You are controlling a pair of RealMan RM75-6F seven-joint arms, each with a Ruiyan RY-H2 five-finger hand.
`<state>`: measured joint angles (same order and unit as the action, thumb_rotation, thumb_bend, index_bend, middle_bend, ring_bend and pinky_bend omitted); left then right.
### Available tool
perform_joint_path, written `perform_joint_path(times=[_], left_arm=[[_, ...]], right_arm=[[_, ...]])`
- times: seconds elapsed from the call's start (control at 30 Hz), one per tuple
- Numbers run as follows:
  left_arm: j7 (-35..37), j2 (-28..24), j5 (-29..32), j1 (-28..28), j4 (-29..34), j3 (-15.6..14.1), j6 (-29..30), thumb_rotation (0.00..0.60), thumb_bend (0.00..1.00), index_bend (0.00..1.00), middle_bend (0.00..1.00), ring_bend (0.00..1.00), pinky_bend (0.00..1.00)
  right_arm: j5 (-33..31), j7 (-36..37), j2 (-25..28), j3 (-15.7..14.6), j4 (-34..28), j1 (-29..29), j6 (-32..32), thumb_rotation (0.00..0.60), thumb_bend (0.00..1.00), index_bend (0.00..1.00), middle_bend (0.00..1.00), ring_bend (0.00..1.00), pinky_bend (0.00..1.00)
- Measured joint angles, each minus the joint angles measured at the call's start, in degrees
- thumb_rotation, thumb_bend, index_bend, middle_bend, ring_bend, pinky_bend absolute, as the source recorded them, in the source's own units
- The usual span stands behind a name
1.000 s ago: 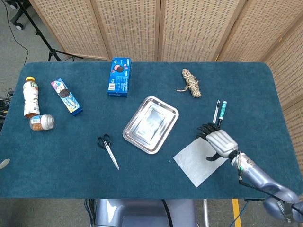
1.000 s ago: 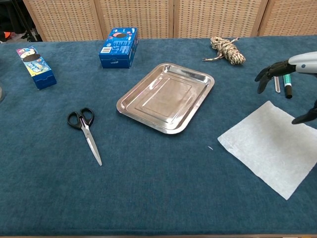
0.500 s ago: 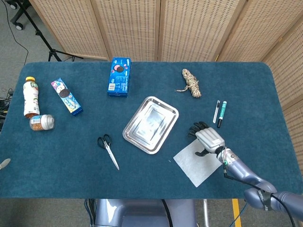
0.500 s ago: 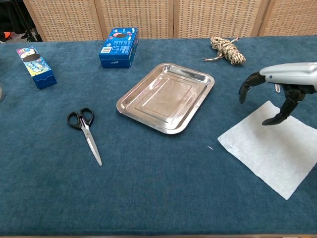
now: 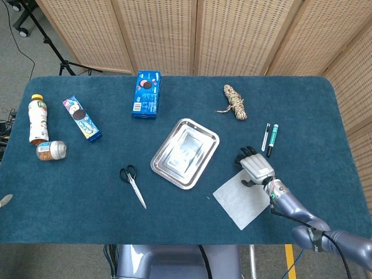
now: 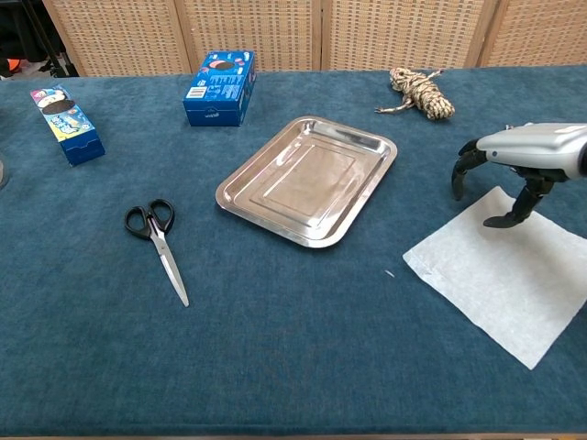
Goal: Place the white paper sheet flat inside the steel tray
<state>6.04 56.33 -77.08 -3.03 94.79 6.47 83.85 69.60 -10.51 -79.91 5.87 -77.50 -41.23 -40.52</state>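
My right hand [image 5: 254, 167] [image 6: 515, 158] hovers over the far corner of the paper [image 5: 243, 199] [image 6: 500, 269], fingers curled down and spread apart, nothing pinched; whether the tips touch the sheet I cannot tell. The paper lies flat on the blue table [image 5: 75, 192] [image 6: 275, 348], at 4 o'clock from the tray [image 5: 185, 153] [image 6: 308, 179], apart from it, its near corner close to the table's front edge. Open cloth runs between paper and tray. Two pens [image 5: 269, 138] lie at 1 o'clock from my hand, near it; a rope bundle [image 5: 234, 102] [image 6: 421, 93] sits further back. Scissors [image 5: 133, 185] [image 6: 159, 247] lie at 8 o'clock from the tray, well apart. Left hand not visible.

Versus a second ago: my hand has slid leftward and further onto the paper's far corner, toward the tray. Paper and tray have not moved.
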Motion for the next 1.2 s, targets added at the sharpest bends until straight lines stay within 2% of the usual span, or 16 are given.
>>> perform_joint_path(times=[0.57,0.67,0.9,1.2], left_arm=[[-0.3,0.1,0.1,-0.2,0.2,0.0,-0.2,0.6,0.0,0.0,0.0,0.0,0.0],[-0.4,0.1,0.0,-0.3,0.2,-0.1,-0.4,0.6,0.0,0.0,0.0,0.0,0.0],[-0.5,0.1,0.1,-0.3,0.3,-0.1,-0.4,0.6,0.0,0.0,0.0,0.0,0.0],[-0.8,0.1,0.0,-0.4,0.5,-0.2,-0.5,0.6,0.0,0.0,0.0,0.0,0.0]], right_arm=[[1.6,2.8,-1.0,-1.4,2.4,0.4,-0.5,0.6,0.39,0.54,0.41,0.08,0.0],[2.6,4.0,-1.4,-1.7,3.4,0.7,-1.1,0.6,0.39,0.55,0.43,0.08,0.0],[7.1,8.4,-2.1,-2.3,5.6,1.5,-4.0,0.6,0.45,0.65,0.55,0.14,0.0],[11.9,13.3,-1.4,-3.2,6.5,2.3,-8.1,0.6,0.51,0.68,0.58,0.17,0.0]])
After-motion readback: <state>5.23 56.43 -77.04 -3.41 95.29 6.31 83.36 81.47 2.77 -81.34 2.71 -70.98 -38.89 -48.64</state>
